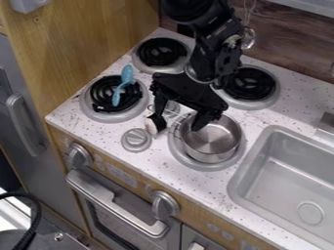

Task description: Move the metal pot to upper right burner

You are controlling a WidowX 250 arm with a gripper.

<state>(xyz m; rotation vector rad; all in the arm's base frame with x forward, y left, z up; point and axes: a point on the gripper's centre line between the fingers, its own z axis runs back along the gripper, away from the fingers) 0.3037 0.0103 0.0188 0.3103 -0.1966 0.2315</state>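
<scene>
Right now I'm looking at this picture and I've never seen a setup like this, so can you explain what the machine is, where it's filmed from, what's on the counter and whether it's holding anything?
The black machine is a robot arm, ending in a two-fingered gripper. There is one picture, from a fixed camera looking down at a slant; the arm enters at the top.

Below is a toy kitchen counter with four burners. A metal pot sits on the front right one, and the back right burner is where it should go. A blue spoon lies across the front left burner. To the right is a sink.

The gripper's fingers are spread apart, one at the pot's rim, so nothing appears to be gripped.
</scene>
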